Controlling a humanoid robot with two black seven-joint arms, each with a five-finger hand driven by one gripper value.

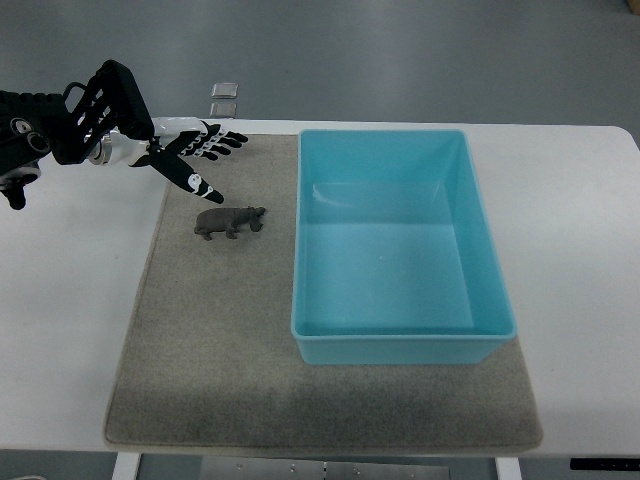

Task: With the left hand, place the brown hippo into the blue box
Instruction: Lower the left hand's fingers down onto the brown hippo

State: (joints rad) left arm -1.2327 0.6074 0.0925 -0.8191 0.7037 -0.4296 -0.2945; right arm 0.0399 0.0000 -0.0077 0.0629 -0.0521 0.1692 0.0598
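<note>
we note the left hand (195, 155), black with white palm, fingers (228, 140) spread and holding nothing, hovering just beyond the small brown hippo figure (230, 220), which stands on the grey felt-like mat (200, 350) beside the open light-blue plastic box (400, 245), not touching its wall. step in hand, as we judge it: reach and grasp. we should lower over the hippo's back and close across its narrow flanks, since the body looks rigid, smooth and rounded and could slip. the box is rectangular, glossy and empty; the mat's nap should keep the toy from sliding on the white tabletop (70, 300).
</note>
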